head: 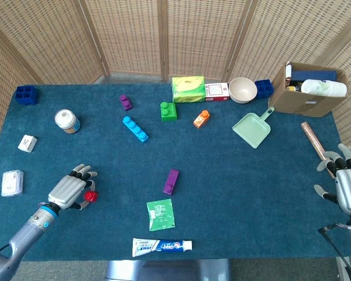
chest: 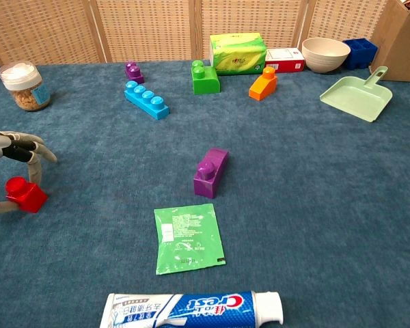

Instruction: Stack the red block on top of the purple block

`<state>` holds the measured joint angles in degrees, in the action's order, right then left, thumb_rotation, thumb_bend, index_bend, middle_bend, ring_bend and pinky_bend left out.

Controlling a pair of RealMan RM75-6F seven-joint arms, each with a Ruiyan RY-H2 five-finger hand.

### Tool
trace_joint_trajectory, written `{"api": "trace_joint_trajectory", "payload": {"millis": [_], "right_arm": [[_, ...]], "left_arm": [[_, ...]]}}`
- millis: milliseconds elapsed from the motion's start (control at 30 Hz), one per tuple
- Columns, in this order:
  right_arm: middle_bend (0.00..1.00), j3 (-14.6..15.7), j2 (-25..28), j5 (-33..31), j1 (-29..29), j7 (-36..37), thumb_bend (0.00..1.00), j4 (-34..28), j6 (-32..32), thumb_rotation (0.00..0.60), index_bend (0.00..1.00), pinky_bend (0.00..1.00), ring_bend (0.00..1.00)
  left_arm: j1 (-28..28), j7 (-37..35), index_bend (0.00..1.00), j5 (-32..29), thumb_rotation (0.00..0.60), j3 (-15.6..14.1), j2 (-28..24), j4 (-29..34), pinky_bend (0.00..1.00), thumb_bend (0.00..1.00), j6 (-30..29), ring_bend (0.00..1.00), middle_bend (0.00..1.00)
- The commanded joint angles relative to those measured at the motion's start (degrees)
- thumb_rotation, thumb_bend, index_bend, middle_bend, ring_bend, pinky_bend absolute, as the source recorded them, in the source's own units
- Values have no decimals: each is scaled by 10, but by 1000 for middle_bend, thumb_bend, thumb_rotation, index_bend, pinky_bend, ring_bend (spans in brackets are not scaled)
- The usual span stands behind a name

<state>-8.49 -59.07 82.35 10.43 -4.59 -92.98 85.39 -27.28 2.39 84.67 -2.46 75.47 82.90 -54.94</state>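
Note:
The red block [head: 91, 196] [chest: 26, 194] sits on the blue cloth at the near left. My left hand [head: 67, 190] [chest: 14, 160] is cupped around it, index finger against its far side and thumb low beside it; the block is pinched between them. The purple block [head: 171, 181] [chest: 211, 171] lies on its side mid-table, well to the right of the red one. My right hand [head: 346, 186] hovers at the table's right edge, fingers apart and empty; the chest view does not show it.
A green packet [head: 160, 213] and a toothpaste tube [head: 162, 245] lie in front of the purple block. Further back are a long blue block [head: 135, 129], a small purple block [head: 126, 102], green [head: 168, 111] and orange [head: 201, 119] blocks, a dustpan [head: 254, 127] and a jar [head: 66, 120].

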Motion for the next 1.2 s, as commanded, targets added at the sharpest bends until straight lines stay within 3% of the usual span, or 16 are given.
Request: {"api": "trace_joint_trajectory", "payload": {"millis": [33, 600, 867, 1200], "right_arm": [[311, 0, 0, 0, 0, 1, 38, 0, -1, 600, 495, 169, 119], [311, -1, -8, 6, -3, 19, 38, 16, -1, 600, 495, 168, 115], [311, 4, -10, 13, -12, 41, 38, 28, 8, 600, 496, 168, 114], [311, 8, -13, 24, -22, 73, 38, 50, 19, 600, 497, 169, 109]], "left_arm": [[-3, -9, 531, 1, 600, 2, -8, 9, 0, 391, 0, 88, 203], [-64, -39, 527, 4, 600, 42, -88, 133, 0, 392, 28, 88, 202], [-105, 20, 528, -60, 600, 75, -91, 185, 0, 392, 69, 87, 196], [-160, 105, 526, -193, 600, 102, -58, 214, 0, 392, 104, 85, 190]]}}
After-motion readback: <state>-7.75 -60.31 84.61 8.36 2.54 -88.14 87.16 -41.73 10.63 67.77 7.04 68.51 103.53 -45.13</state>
